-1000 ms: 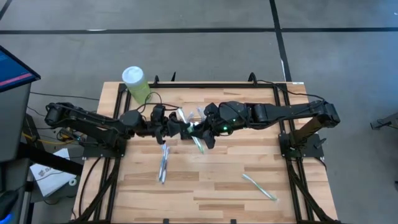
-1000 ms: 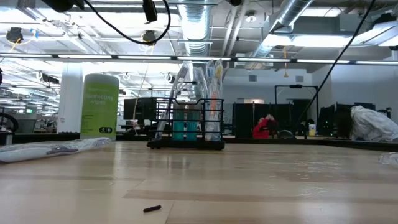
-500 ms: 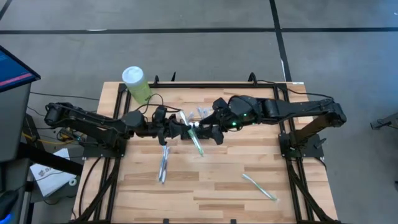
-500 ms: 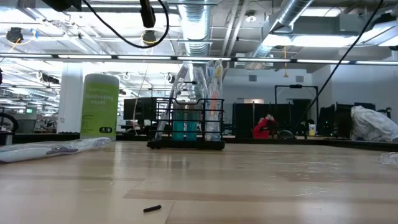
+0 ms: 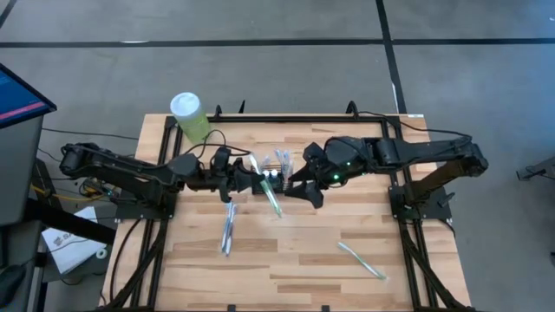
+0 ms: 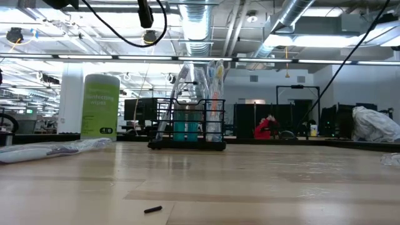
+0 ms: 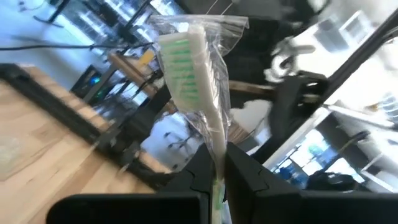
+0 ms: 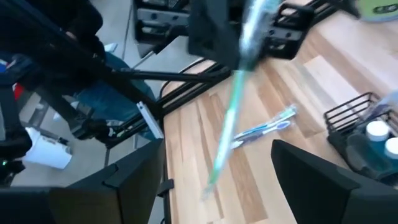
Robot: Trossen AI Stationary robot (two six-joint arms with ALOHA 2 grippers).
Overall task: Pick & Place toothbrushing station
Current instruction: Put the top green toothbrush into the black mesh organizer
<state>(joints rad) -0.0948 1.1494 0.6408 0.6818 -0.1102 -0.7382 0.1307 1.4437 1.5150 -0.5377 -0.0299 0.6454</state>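
Now left tool (image 7: 219,167) pinches crinkly plastic-wrapped toothbrush (image 7: 199,93).

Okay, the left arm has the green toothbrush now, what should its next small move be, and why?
Probably carry it over the black caddy and tilt it upright. The left end effector is shut on the bagged green toothbrush, the right end effector is open and clear of it, and the caddy sits just beside them.
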